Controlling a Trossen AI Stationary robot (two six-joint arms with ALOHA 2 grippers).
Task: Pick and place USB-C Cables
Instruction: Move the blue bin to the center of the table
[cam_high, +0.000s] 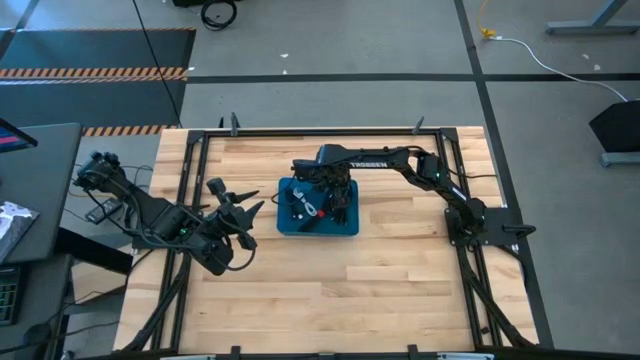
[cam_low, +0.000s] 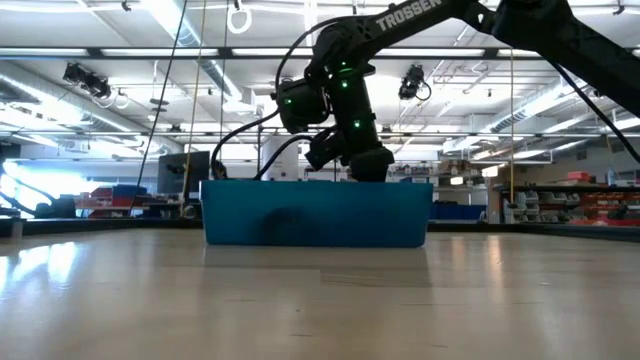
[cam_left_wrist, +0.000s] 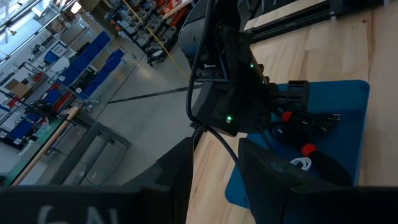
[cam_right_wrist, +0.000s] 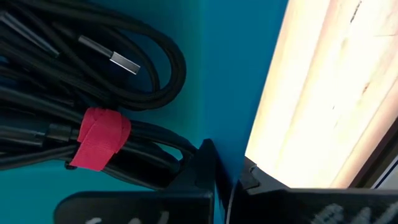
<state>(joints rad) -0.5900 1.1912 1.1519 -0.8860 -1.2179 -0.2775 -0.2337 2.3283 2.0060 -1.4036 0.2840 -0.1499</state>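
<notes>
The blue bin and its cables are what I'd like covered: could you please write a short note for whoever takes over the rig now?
Right claw: closed at the rim of the blue bin at table centre, beside the black cable with the red band; grip unclear.
Left claw: open, waiting left of the bin.
Cables: all those in view lie in the bin, a white one included.
Done: no cable lies on the table.
Left: cannot tell.

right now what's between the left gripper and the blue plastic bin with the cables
Only bare wooden tabletop lies between the left gripper and the blue plastic bin, as the high view shows.
</notes>
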